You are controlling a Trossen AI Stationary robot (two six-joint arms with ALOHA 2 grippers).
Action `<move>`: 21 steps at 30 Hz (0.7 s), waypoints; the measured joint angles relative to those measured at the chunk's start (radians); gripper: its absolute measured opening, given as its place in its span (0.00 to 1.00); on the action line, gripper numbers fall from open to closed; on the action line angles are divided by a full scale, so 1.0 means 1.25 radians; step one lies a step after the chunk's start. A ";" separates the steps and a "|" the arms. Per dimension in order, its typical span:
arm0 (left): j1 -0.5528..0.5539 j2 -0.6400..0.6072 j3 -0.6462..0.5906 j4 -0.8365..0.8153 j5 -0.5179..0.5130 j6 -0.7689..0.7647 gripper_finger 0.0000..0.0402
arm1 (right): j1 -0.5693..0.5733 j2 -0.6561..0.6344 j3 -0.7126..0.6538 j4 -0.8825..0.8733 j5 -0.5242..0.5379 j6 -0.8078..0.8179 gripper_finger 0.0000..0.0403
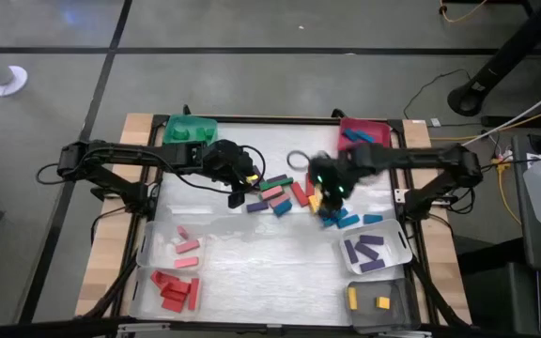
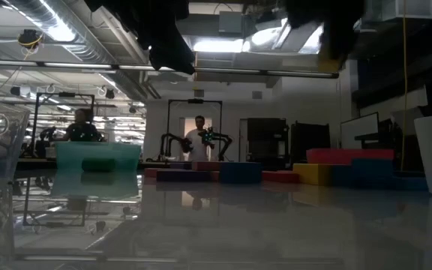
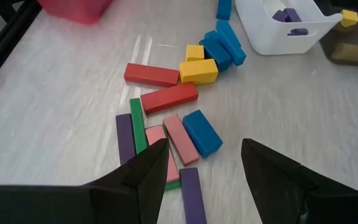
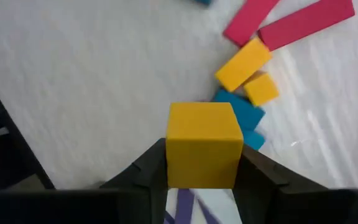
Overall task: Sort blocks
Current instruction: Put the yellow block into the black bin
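Left fingers [image 3: 201, 177] wide above the mid-surface pile of blocks [image 3: 173, 127] — none held | right fingers [image 4: 202, 168] clamp a yellow block [image 4: 204, 144] by flat sides | judged light, rigid, smooth — squeeze squarely.

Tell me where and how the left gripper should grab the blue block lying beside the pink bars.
Grip the blue block across its two long sides, coming straight down from above. It lies flat, and its far long side is bare table. The near side touches a pink bar, so one finger probably has to wedge in there. The left gripper hovers open just short of it.
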 joint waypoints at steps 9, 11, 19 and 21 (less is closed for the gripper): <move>0.000 0.000 0.000 0.001 0.000 -0.003 0.47 | 0.265 -0.093 -0.011 -0.142 0.252 0.244 0.35; 0.000 0.000 0.000 0.001 0.000 -0.004 0.47 | 0.312 -0.118 -0.056 -0.157 0.262 0.323 0.35; 0.000 0.000 0.000 0.001 0.000 -0.025 0.47 | 0.546 -0.191 -0.231 0.156 0.132 0.651 0.35; 0.000 0.000 0.000 0.003 0.000 -0.026 0.47 | 0.610 -0.190 -0.235 0.202 0.130 0.709 0.35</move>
